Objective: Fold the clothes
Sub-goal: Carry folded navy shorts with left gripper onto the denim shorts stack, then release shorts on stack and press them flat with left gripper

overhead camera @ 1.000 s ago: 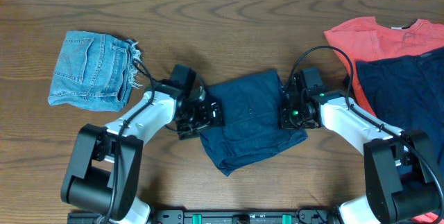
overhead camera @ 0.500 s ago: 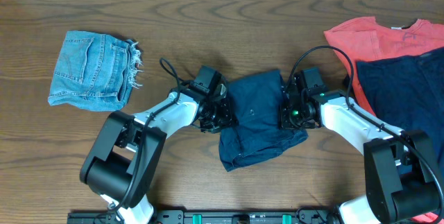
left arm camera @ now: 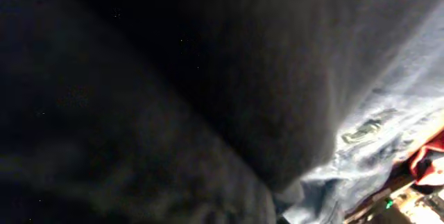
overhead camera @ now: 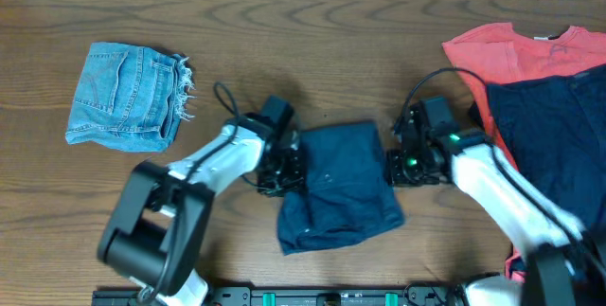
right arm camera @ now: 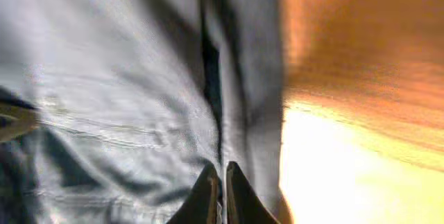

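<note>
Navy trousers [overhead camera: 341,188] now narrower, squarer

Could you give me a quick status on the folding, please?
Left pincer shut on left edge of middle navy garment. Right pincer empty, off its right edge. Nothing in the way; shorts far left, red shirt far right.

Overhead: I look straight down on whole worktop [overhead camera: 312,22], far. Left wrist: pressed against navy cloth [left arm camera: 208,78], mostly dark. Right wrist: close on same cloth, own fingers [right arm camera: 203,197] at bottom edge.
</note>
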`<action>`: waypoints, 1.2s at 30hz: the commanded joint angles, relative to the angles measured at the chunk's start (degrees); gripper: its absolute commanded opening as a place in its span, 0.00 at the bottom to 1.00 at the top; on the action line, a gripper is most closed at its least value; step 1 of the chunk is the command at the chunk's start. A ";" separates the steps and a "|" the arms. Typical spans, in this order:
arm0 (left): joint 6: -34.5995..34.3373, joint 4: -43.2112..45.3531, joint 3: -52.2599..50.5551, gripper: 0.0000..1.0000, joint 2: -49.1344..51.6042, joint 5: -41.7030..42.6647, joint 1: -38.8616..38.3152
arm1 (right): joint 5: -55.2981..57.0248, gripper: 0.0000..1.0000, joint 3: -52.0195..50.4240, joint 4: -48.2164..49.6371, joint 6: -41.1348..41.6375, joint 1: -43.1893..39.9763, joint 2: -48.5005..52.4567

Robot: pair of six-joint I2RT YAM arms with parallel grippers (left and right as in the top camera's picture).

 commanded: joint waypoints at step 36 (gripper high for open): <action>-3.98 20.31 15.30 0.63 1.27 0.13 57.96 | -1.57 0.11 2.12 3.91 1.81 0.04 -24.96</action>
